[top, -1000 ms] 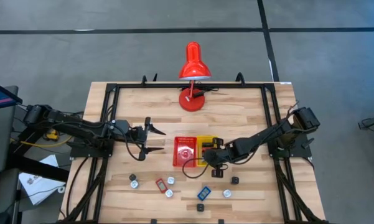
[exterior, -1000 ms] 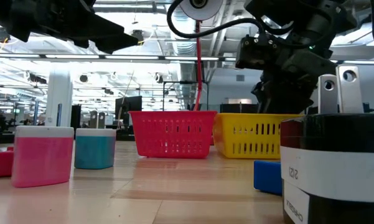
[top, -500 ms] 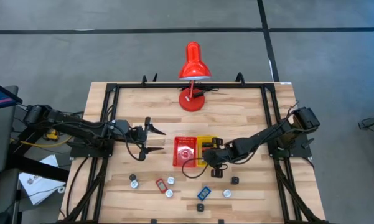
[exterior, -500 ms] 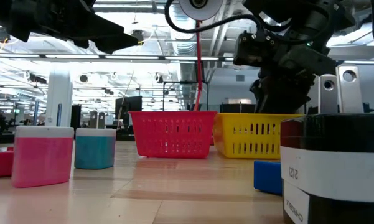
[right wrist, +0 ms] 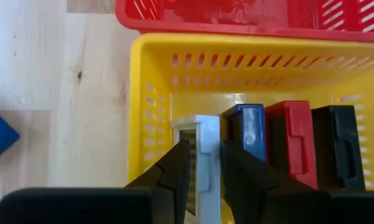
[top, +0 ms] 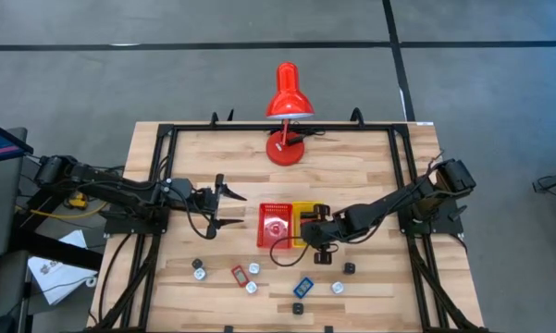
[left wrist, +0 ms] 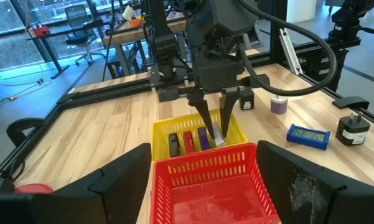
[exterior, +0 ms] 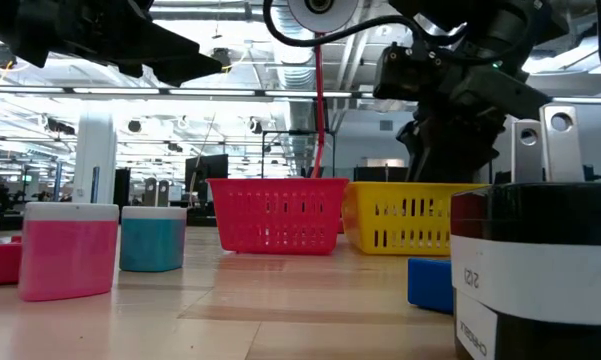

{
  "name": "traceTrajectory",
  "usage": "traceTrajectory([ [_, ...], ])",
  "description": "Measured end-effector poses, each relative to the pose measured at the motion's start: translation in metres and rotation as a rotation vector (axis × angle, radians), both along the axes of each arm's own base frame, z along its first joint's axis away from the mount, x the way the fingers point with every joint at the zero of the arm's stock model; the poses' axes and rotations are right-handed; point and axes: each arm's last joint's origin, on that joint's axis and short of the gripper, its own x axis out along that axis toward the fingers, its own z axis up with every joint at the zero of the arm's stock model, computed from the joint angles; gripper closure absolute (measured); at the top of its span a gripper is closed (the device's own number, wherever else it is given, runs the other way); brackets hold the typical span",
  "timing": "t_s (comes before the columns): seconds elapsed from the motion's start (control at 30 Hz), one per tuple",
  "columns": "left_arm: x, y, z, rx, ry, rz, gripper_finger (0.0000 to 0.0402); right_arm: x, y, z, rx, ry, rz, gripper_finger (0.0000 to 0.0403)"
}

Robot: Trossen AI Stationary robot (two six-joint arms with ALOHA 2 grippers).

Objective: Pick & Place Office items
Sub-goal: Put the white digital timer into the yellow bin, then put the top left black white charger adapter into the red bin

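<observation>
My right gripper (right wrist: 205,163) reaches down into the yellow tray (right wrist: 150,93) and is shut on a flat grey office item (right wrist: 202,134). A blue (right wrist: 246,127), a red (right wrist: 289,134) and a black item (right wrist: 339,140) stand on edge beside it in that tray. More small items lie on the near table: a red rectangle (top: 239,274), a blue one (top: 303,286), white knobs (top: 199,270) and black pieces (top: 349,269). My left gripper (top: 224,205) hovers open to the left of the red tray (top: 274,225), touching nothing. My right gripper pinches the grey item by its upper edge (right wrist: 204,146) between the two fingers, coming from above and pointing down. The item stands on edge inside the yellow tray, next to the tray's wall and the blue item. Whether its lower edge rests on the tray floor is hidden.
The red tray (left wrist: 205,180) touches the yellow one's left side. A big red desk lamp (top: 287,92) stands at the far edge. A black frame (top: 166,176) runs along the table's sides. Bare wood lies left and right of the trays.
My right gripper has crept a little toward the table's left and slightly up above the yellow tray, staying shut on the grey item.
</observation>
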Motion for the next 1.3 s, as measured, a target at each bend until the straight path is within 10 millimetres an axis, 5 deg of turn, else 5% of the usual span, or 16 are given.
traceTrajectory([
  [0.9,0.000,0.000,0.000,-0.001,0.000,-0.003,0.0115,0.002,0.003,0.002,0.053,-0.014,0.024,0.0320],
  [1.3,0.000,0.000,0.000,0.000,0.000,0.001,0.0115,0.010,0.006,0.019,0.073,0.003,0.032,0.0320],
])
